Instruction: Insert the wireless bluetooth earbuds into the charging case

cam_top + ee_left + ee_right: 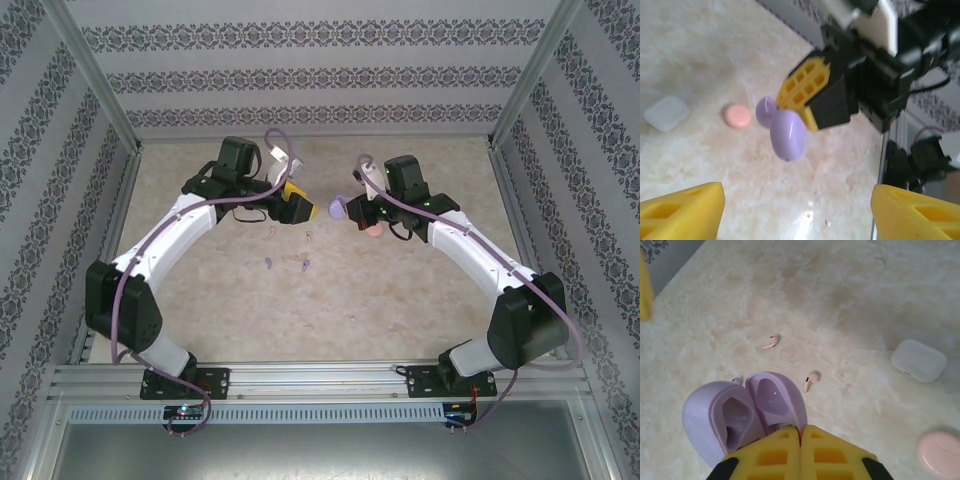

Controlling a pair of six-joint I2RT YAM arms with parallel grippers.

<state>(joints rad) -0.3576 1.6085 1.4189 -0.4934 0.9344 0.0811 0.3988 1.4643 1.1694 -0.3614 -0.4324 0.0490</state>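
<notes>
The right gripper (801,434) has its two yellow lattice fingers (775,452) pressed together, pinching the rear edge of a lilac egg-shaped plastic charging case (722,415) close to its hinge. The lilac case stands open, lid and base splayed side by side, with both hollows turned toward the wrist camera (the deeper one lies in shadow). In the left wrist view it is lifted off the table and juts out in front of the right gripper's fingers.

The left gripper (797,215) is spread wide, one yellow finger in each lower corner of its own view, with nothing between them. From above, its tip faces the lilac case and the right gripper's tip, near but not touching.

Beneath them lies a beige marbled tabletop (865,295). On it, just beyond the open case, rests a tiny pale pink stemmed earbud (811,381), and a second pink earbud (770,343) sits a little farther off. Neither touches the case.

The top view shows two small purple earbuds (268,263) (306,266) side by side on the table, closer to the arm bases. They are well apart from the lilac case.

Off to the right gripper's side sit a white rounded-square charging case (918,360) and a closed pale pink oval charging case (939,452). The two are near each other without touching.
</notes>
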